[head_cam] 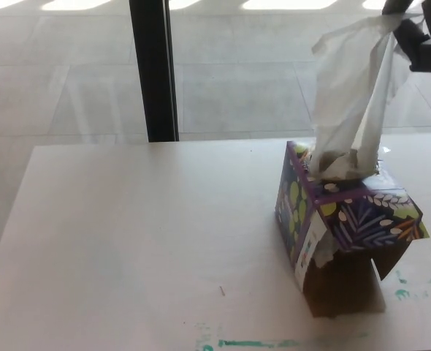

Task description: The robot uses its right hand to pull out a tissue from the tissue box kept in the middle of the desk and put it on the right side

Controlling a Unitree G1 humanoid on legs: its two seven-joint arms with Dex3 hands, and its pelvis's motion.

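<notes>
Head view: right hand point(422, 38) at the top right corner, mostly cut off by the frame edge, pinched shut on the upper tip of the tissue point(353, 95). Tissue stretched long and nearly upright, leaning up and to picture right, from the slot of the box point(343, 219) to the hand; lower end bunched at the slot, apparently not yet free. So: hand above and slightly right of the box, tissue's long axis running between the two, nearly along the pull. Left hand not in view, so right hand alone anywhere near.

Tissue itself thin, white, half see-through against the bright floor, fanned wide at the middle, creased into folds toward both ends. Box purple with leaf print, standing on the table point(128, 234) toward its right half, one bottom flap open with brown card showing.

Likely needed next: a little more lift to clear the slot, then a swing right and down onto bare table beside the box. Risk, as a guess: light box tipping or lifting if the tissue snags.
</notes>
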